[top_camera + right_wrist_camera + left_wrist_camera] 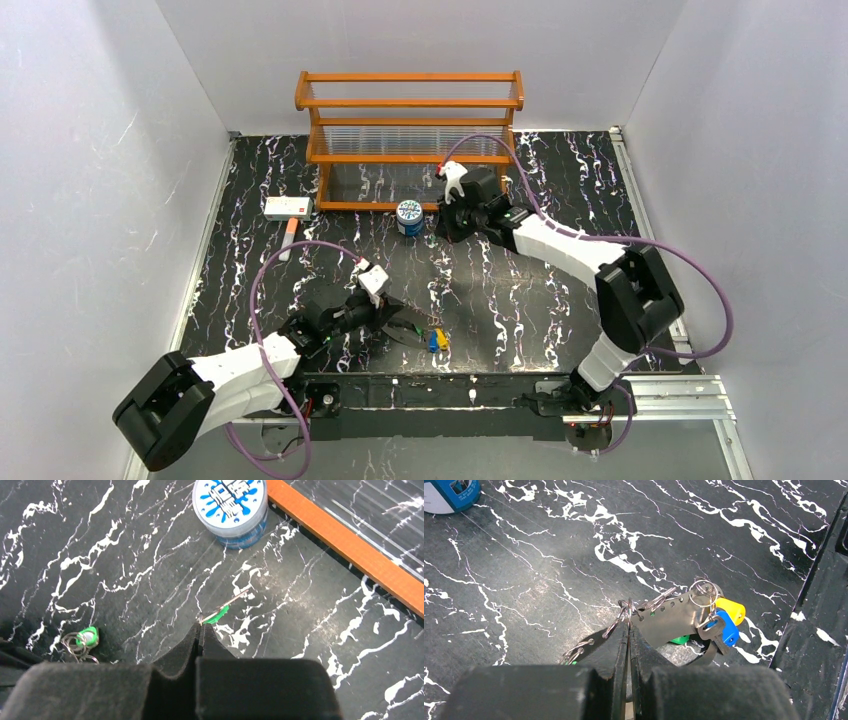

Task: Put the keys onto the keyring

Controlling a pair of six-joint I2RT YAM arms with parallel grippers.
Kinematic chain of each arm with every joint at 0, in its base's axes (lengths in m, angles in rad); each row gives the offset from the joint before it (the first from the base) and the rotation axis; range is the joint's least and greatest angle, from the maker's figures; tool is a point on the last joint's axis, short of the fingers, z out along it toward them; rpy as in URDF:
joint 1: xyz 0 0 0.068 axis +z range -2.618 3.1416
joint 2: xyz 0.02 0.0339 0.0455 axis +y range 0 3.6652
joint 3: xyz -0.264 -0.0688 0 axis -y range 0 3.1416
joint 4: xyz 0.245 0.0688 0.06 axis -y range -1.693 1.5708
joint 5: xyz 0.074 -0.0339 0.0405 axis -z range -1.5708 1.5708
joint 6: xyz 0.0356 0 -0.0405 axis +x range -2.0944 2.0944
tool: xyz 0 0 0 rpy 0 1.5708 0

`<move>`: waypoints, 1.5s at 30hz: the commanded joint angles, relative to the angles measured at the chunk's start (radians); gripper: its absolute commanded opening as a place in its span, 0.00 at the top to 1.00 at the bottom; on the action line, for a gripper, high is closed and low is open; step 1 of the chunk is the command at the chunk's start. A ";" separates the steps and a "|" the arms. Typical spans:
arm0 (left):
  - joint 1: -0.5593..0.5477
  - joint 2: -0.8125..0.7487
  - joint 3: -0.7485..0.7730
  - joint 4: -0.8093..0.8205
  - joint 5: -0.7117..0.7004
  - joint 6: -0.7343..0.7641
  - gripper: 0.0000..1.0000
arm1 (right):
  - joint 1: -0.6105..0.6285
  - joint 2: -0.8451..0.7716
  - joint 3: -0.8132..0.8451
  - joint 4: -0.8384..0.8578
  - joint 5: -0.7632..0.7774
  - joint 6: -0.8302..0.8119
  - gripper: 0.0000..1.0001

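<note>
My left gripper is shut on the keyring, a greyish flat strap loop with holes and small metal rings, held near the table's front. A yellow key and a blue key hang at its far end, and a green key peeks out beneath. In the top view these keys lie right of the left gripper. My right gripper is shut on a green key by its ring end, low over the table. Another green key with rings lies to its left.
A round blue-and-white can stands just beyond the right gripper, against an orange wooden rack at the back. A white box with a red mark sits at the back left. Grey walls enclose the black marbled table.
</note>
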 commanded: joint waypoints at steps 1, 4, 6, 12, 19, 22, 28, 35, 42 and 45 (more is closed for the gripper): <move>-0.002 -0.014 0.054 -0.009 -0.017 0.002 1.00 | -0.010 -0.085 -0.072 0.013 0.015 -0.095 0.99; -0.002 -0.001 0.064 -0.009 -0.009 0.004 1.00 | -0.012 -0.117 -0.080 -0.075 -0.067 -0.151 0.99; -0.003 0.007 0.070 -0.009 0.000 0.008 1.00 | -0.012 -0.131 -0.100 -0.092 -0.158 -0.206 0.99; -0.003 0.020 0.080 -0.009 0.037 0.048 1.00 | -0.001 -0.139 -0.120 -0.102 -0.337 -0.268 0.99; -0.003 0.002 0.076 -0.022 0.070 0.124 1.00 | 0.054 -0.060 -0.035 -0.196 -0.453 -0.356 0.99; -0.002 -0.012 0.074 -0.043 0.076 0.165 1.00 | 0.072 -0.031 -0.003 -0.235 -0.494 -0.386 0.99; -0.003 -0.059 0.078 -0.126 0.082 0.324 1.00 | 0.094 0.019 0.075 -0.323 -0.590 -0.400 0.99; -0.004 -0.110 0.066 -0.144 0.066 0.412 1.00 | 0.098 0.039 0.109 -0.406 -0.630 -0.409 0.99; -0.004 -0.114 0.068 -0.153 0.063 0.425 1.00 | 0.120 0.070 0.139 -0.437 -0.663 -0.388 0.99; -0.004 -0.111 0.069 -0.154 0.067 0.424 1.00 | 0.131 0.088 0.165 -0.435 -0.658 -0.365 0.99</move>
